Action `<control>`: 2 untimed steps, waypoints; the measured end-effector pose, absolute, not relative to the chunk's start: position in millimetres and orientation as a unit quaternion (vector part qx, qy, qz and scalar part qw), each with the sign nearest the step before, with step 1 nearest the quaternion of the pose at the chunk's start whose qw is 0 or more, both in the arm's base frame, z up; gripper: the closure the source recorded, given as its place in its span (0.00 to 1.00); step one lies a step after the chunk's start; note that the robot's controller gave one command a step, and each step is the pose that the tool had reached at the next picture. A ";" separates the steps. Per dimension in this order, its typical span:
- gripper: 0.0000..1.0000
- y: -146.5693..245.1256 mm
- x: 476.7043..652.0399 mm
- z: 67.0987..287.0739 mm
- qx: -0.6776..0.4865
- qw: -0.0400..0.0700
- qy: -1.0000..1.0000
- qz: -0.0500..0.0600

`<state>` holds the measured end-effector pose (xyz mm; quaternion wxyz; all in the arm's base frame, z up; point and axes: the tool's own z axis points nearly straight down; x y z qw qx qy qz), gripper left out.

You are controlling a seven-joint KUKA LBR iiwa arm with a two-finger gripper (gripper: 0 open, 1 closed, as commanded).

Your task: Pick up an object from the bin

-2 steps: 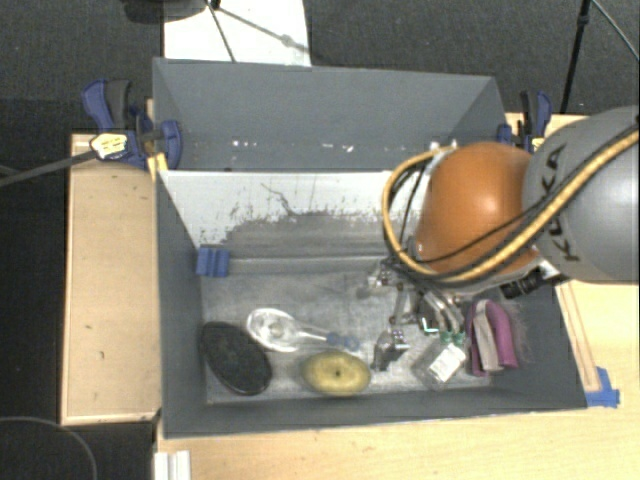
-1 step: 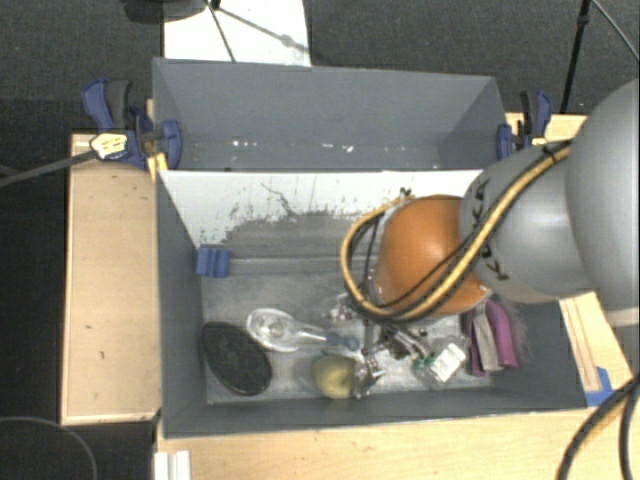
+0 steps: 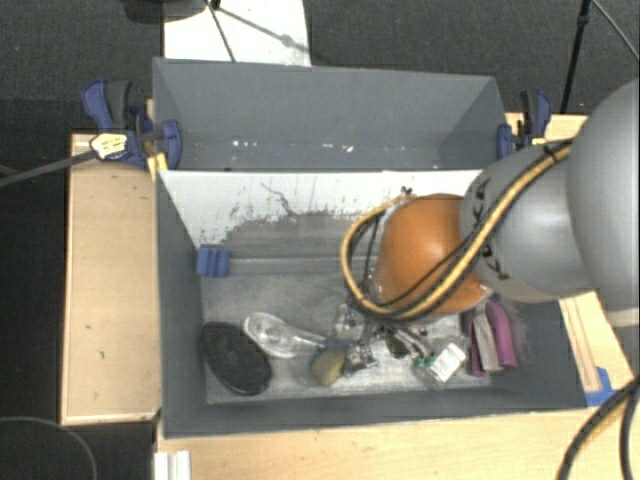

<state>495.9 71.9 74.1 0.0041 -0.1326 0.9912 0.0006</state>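
At least six loose items could be told apart in the bin, all lying toward its front wall but a small blue ridged piece farther back by the left wall.

Item nearest the gripper: a small olive-brown lump, rounded, at front centre, just left of and below the gripper's tip. What it was made of could not be told. It was judged light and probably firm. Its rounded sides might roll or slip out of a pinch, so a hold across its middle, straight from above, seemed best.

Beside it on the left: a clear plastic piece, scoop-like, touching or nearly touching the lump. It was judged light, slick and thin-walled, best taken by its rim.

Farther left: a black oval disc, flat and hard to get under.

Right of the gripper: a white and green piece and a purple and pink flat thing, near the right wall.

Arm: it reached in from the right. Its wrist, under an orange cover looped by yellow and black cables, pointed down, with the tip low among the front items. Whether the gripper was open or closed could not be told.
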 end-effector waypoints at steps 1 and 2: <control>1.00 33.8 497.9 169.0 -0.299 0.003 0.954 -0.001; 1.00 27.7 497.3 253.6 -0.299 0.005 0.954 -0.001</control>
